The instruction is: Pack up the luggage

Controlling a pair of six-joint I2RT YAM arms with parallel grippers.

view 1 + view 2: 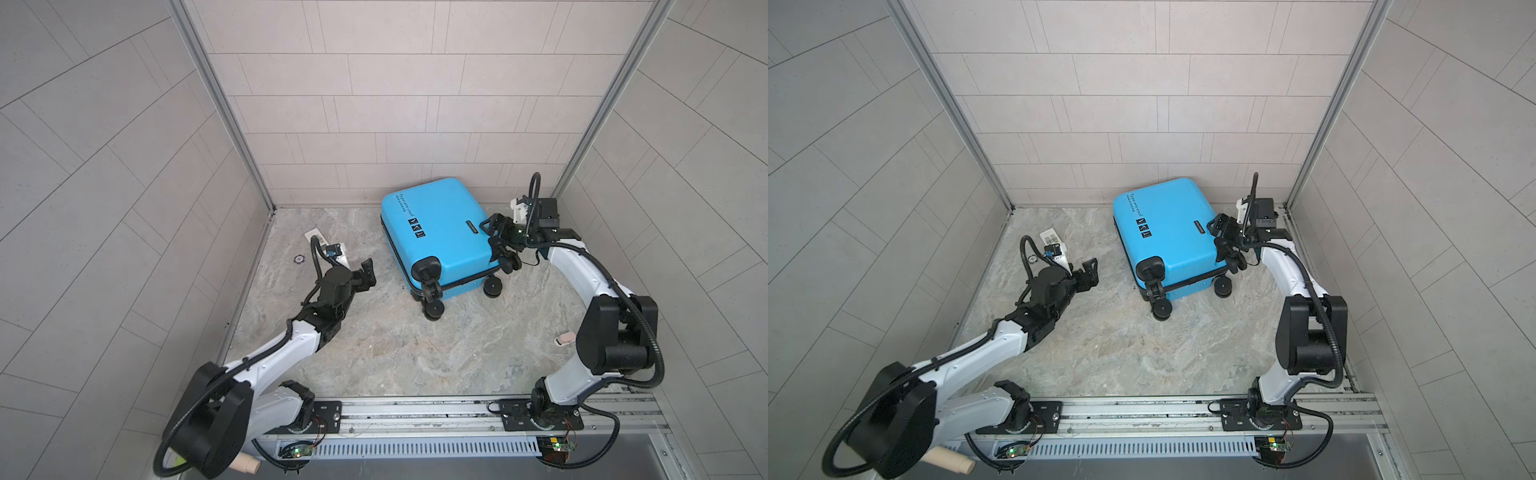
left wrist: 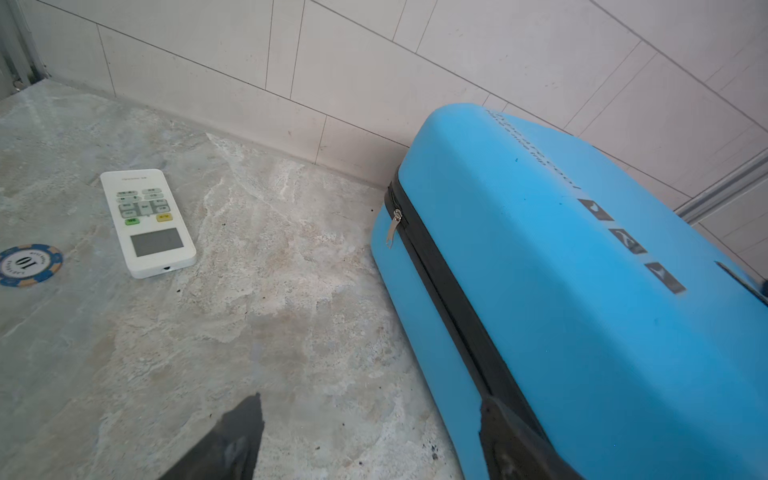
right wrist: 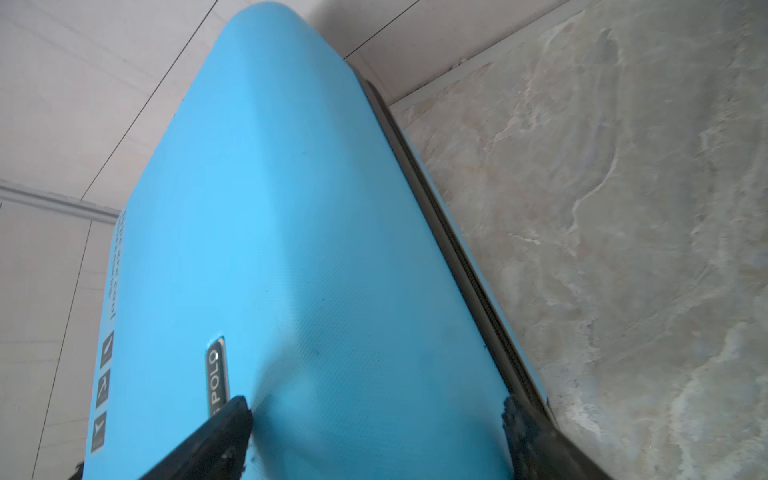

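Note:
The luggage (image 1: 436, 232) (image 1: 1167, 232) is a bright-blue hard-shell suitcase lying closed on the stone floor near the back wall, its black wheels toward the front. In the left wrist view its black zipper band (image 2: 449, 291) runs shut, with a silver pull (image 2: 394, 226) hanging. My left gripper (image 1: 369, 274) (image 1: 1090, 272) (image 2: 370, 405) stands open over bare floor, left of the luggage and apart from it. My right gripper (image 1: 492, 232) (image 1: 1217, 232) (image 3: 374, 405) is open at the shell's right edge. One fingertip is by the POLO badge (image 3: 218, 374), the other by the zipper band.
A white remote control (image 1: 316, 239) (image 2: 147, 222) and a blue poker chip (image 1: 298, 259) (image 2: 29, 266) lie at the left, behind my left wrist. A small pale object (image 1: 565, 337) lies by my right arm. Tiled walls close in three sides; the mounting rail (image 1: 415, 409) runs along the front.

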